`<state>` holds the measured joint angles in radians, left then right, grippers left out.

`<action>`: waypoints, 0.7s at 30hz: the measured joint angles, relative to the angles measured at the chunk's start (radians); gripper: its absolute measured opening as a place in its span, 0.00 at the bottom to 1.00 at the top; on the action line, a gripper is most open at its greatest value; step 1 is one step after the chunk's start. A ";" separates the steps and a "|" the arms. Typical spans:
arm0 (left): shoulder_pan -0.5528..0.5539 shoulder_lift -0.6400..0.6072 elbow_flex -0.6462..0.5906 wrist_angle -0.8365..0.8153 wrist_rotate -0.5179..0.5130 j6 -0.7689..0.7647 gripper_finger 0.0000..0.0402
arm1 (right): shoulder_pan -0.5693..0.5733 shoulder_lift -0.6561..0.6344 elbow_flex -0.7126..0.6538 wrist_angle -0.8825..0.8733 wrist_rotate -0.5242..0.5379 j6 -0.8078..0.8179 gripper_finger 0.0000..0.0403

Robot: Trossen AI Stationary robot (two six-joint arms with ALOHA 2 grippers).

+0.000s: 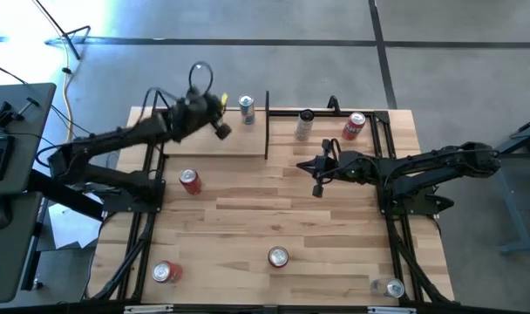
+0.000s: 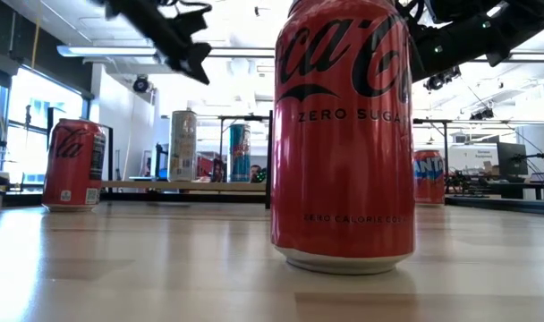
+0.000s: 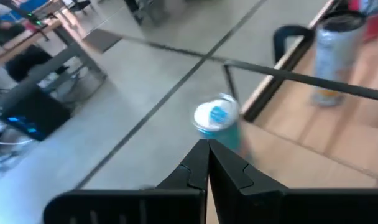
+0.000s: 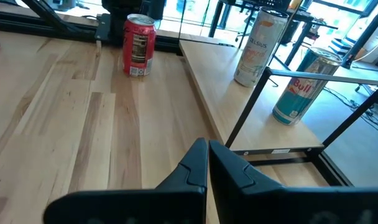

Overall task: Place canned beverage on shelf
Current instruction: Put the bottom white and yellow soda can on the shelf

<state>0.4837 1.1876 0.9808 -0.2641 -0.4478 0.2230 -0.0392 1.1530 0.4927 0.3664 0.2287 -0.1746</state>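
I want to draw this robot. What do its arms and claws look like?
Both arms are dark, nearly black, made of chunky jointed pieces. A thin black cable loops over the left arm. The left gripper and right gripper each end in two flat, black, wedge-shaped fingers that narrow to a point.

The shelf [image 1: 214,139] is the tight spot. A blue-and-silver can [image 1: 247,109] stands on its far right corner, right by the black end frame [image 1: 267,125], and the left tool [image 1: 221,130] hangs over the board just beside that can. The rest of the board holds a pale can. Right of the frame, a pale can [image 1: 305,124] and a red can [image 1: 353,126] block the far edge, with the right tool [image 1: 318,187] near them. Just in front of the shelf sits another red can [image 1: 190,181]; the surface [image 1: 335,227] beyond it is mostly open.
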 joint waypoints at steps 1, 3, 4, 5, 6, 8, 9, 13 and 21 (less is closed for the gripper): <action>0.020 0.021 0.066 -0.078 0.014 0.028 0.00 | 0.000 0.000 0.000 -0.001 0.000 -0.002 0.00; 0.060 0.069 0.187 -0.221 0.077 0.056 0.00 | 0.000 0.000 0.000 -0.003 0.000 -0.006 0.00; 0.080 0.096 0.244 -0.290 0.120 0.077 0.00 | 0.000 0.000 0.000 -0.003 0.000 -0.005 0.00; 0.098 0.122 0.292 -0.348 0.165 0.115 0.00 | 0.000 0.000 0.000 -0.003 0.000 -0.005 0.00; 0.113 0.150 0.339 -0.402 0.214 0.172 0.00 | 0.000 0.000 0.000 -0.004 0.000 -0.006 0.00; 0.136 0.205 0.410 -0.499 0.287 0.283 0.00 | 0.000 0.000 0.000 -0.011 0.000 -0.005 0.00; 0.146 0.232 0.440 -0.543 0.301 0.327 0.00 | 0.000 0.000 0.000 -0.013 0.000 -0.005 0.00; 0.174 0.316 0.509 -0.632 0.309 0.442 0.00 | 0.000 0.000 0.000 -0.019 0.000 -0.005 0.00; 0.185 0.403 0.511 -0.593 0.254 0.543 0.00 | 0.000 0.000 0.000 -0.018 0.000 -0.005 0.00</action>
<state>0.6682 1.5907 1.4914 -0.8572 -0.1936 0.7660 -0.0391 1.1530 0.4927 0.3485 0.2287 -0.1799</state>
